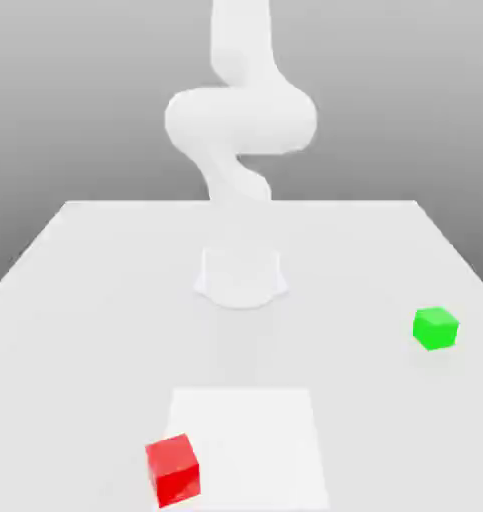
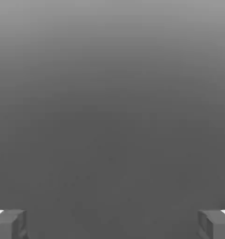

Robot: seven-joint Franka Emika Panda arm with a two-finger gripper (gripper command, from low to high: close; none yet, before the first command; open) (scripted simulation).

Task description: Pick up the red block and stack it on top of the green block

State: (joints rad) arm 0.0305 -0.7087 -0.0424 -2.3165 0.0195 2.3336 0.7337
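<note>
A white robot arm (image 1: 241, 120) rises from its base (image 1: 241, 280) on a pale, nearly white bench (image 1: 105, 330), against a grey background. On the bench, on the camera's side of the base, lies a flat white square (image 1: 250, 445), the landmark for everything else here.

The red block (image 1: 173, 470), a small plain cube, is at the square's edge on the exterior view's left, close to the corner nearest the camera. It overlaps that edge in the picture and sits turned at an angle to it. The green block (image 1: 435, 328), another small plain cube, rests on the bench well apart from the square, off to the exterior view's right and farther from the camera. The base stands beyond the square's far edge. The two blocks are far from each other, unstacked.

In the hand view, the pincer (image 2: 112, 225) is wide open, its two dark fingers (image 2: 6, 225) spread far apart with nothing held between them, against a smooth grey backdrop.
</note>
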